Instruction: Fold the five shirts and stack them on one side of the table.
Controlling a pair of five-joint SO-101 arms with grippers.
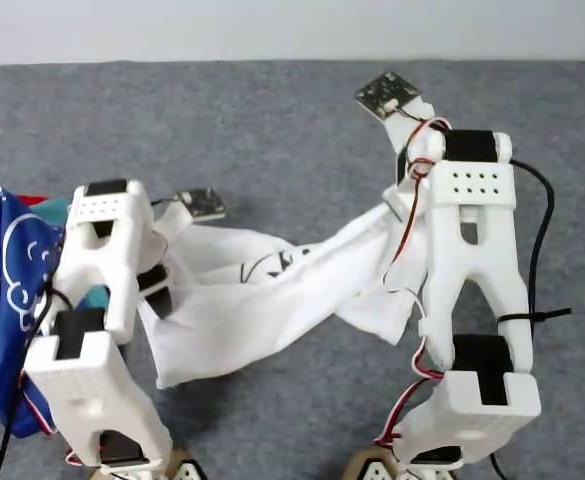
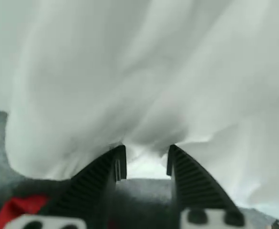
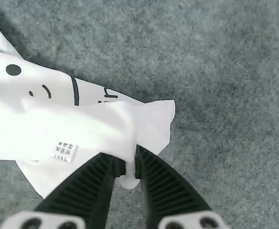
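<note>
Left arm partly covers white shirt, blue shirt just beside.

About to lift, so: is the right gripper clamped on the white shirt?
Yes, the right gripper has a corner of the white shirt pinched between its fingers.
</note>
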